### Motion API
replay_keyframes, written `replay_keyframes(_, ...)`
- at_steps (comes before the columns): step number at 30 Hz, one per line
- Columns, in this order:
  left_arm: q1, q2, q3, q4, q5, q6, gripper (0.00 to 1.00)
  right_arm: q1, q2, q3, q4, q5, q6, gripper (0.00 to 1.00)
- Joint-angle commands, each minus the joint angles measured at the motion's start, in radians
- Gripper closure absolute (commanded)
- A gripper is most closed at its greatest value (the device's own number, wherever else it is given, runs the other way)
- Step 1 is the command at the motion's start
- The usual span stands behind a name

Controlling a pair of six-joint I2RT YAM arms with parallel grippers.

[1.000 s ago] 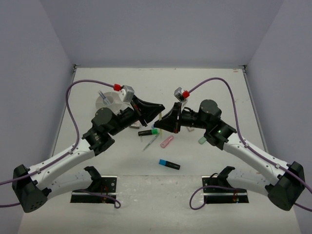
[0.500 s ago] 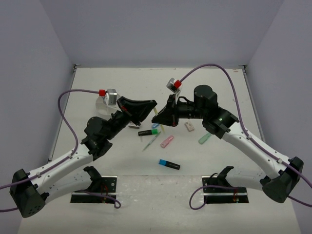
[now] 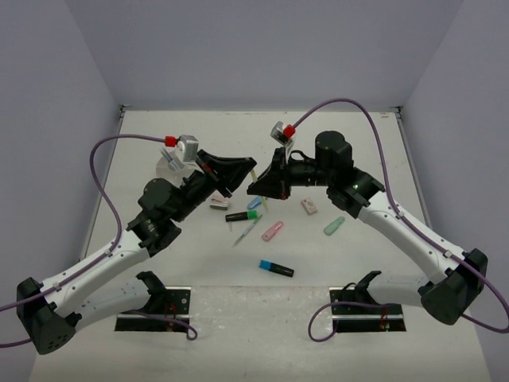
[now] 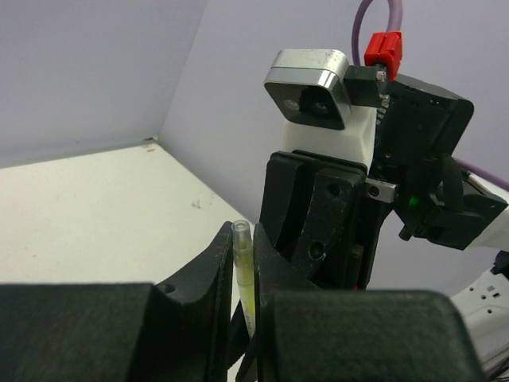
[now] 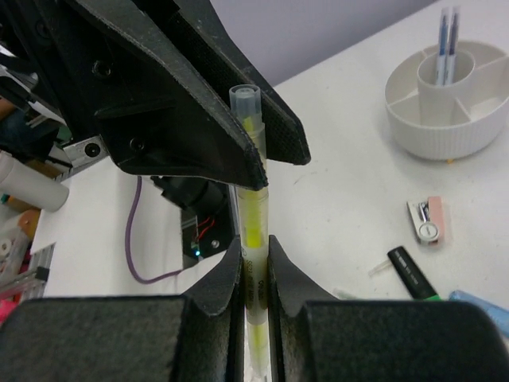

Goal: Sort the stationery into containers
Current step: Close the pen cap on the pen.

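Note:
A thin clear pen with a yellow core (image 5: 253,239) hangs in the air over the table's middle, with both grippers shut on it. My right gripper (image 5: 254,256) clamps its lower barrel. My left gripper (image 4: 243,248) pinches its capped upper end (image 4: 243,267). From above, the two grippers meet tip to tip, left gripper (image 3: 249,171), right gripper (image 3: 254,185). More stationery lies below them: a green-ended black highlighter (image 3: 241,216), a thin pen (image 3: 245,231), a pink marker (image 3: 273,231), a mint marker (image 3: 334,226) and a blue-ended highlighter (image 3: 276,269). The white round container (image 5: 449,119) holds two pens in its centre tube.
A pinkish eraser (image 3: 308,207) lies right of the pile, and a small pink stapler with a silver part (image 5: 429,224) lies near the container. In the top view the container (image 3: 170,165) is half hidden behind my left wrist. Walls close the table at the back and sides.
Both grippers have risen and shifted slightly back together, staying shut on the pen. My left wrist has swung back over the container, and my right arm has stretched further back.

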Motion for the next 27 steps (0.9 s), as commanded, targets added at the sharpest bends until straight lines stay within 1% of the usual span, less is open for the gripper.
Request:
replay_keyframes(1,-0.033,0.031,0.145,-0.407,0.045,0.154,0.9,-0.035,-0.072,-0.088,0.321,-0.014,0.028,1.0)
replay_keyframes(3,-0.033,0.045,0.206,-0.433,0.043,0.174,0.71,-0.035,-0.087,-0.128,0.333,-0.03,0.032,1.0)
replay_keyframes(4,-0.032,0.06,0.24,-0.444,0.05,0.183,0.56,-0.033,-0.096,-0.146,0.339,-0.035,0.035,1.0)
replay_keyframes(5,-0.032,0.075,0.273,-0.453,0.056,0.189,0.45,-0.032,-0.103,-0.161,0.344,-0.039,0.037,1.0)
replay_keyframes(7,-0.031,0.11,0.328,-0.451,0.066,0.193,0.42,-0.031,-0.116,-0.183,0.344,-0.042,0.032,1.0)
replay_keyframes(11,-0.027,0.166,0.379,-0.438,0.102,0.192,0.55,-0.032,-0.14,-0.209,0.334,-0.02,0.023,1.0)
replay_keyframes(13,-0.023,0.176,0.391,-0.425,0.127,0.182,0.67,-0.031,-0.146,-0.215,0.325,-0.007,0.018,1.0)
replay_keyframes(14,-0.023,0.176,0.395,-0.418,0.133,0.18,0.69,-0.032,-0.151,-0.218,0.322,-0.001,0.015,1.0)
replay_keyframes(15,-0.021,0.181,0.398,-0.421,0.141,0.179,0.76,-0.031,-0.154,-0.222,0.321,0.013,0.014,1.0)
replay_keyframes(18,-0.02,0.179,0.4,-0.443,0.152,0.178,0.81,-0.031,-0.171,-0.227,0.315,0.036,0.013,1.0)
replay_keyframes(20,-0.019,0.172,0.39,-0.448,0.171,0.178,0.82,-0.031,-0.177,-0.227,0.314,0.049,0.013,1.0)
replay_keyframes(21,-0.018,0.164,0.383,-0.449,0.18,0.176,0.87,-0.031,-0.179,-0.225,0.313,0.056,0.013,1.0)
replay_keyframes(23,-0.017,0.154,0.362,-0.448,0.192,0.168,1.0,-0.031,-0.182,-0.218,0.316,0.064,0.019,1.0)
replay_keyframes(27,-0.016,0.15,0.307,-0.428,0.219,0.141,1.0,-0.031,-0.189,-0.197,0.337,0.088,0.036,1.0)
